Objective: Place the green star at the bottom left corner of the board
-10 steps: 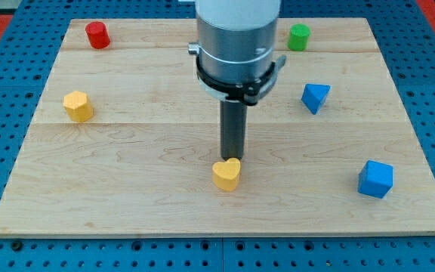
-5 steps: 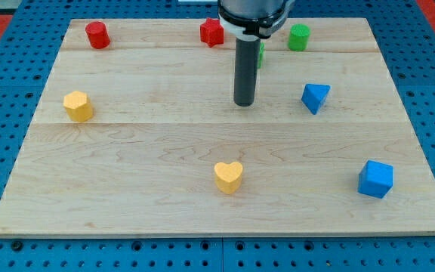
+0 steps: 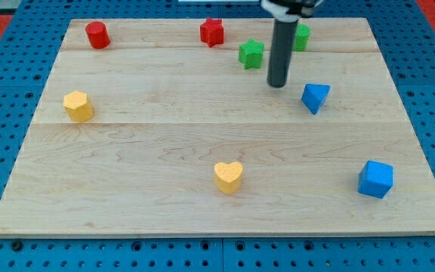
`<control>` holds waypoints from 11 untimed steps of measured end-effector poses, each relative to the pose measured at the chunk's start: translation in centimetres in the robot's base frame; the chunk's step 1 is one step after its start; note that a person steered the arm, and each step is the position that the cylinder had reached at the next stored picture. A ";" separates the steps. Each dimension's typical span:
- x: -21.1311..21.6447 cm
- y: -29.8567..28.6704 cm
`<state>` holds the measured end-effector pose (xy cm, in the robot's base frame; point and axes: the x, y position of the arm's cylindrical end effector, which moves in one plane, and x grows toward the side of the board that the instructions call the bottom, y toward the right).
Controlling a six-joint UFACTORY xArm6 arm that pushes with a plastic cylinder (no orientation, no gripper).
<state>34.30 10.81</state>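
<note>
No gripper, just the rod: tip (image 3: pixel 278 85) sits right of the green star (image 3: pixel 251 54), not touching. Star's near the top; bottom-left corner of the board (image 3: pixel 21 208) untouched, whole push left.

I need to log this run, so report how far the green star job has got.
Nothing looks done: the green star block sits near the top of the wooden board, far from its bottom left corner. In hand: my tip stands just right of the star and slightly below it, apart from it. Left: getting behind the star and pushing it all the way down-left.
</note>
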 end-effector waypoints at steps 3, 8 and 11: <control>-4.4 -5.5; -4.4 -6.5; -2.9 -16.6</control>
<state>31.36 -5.77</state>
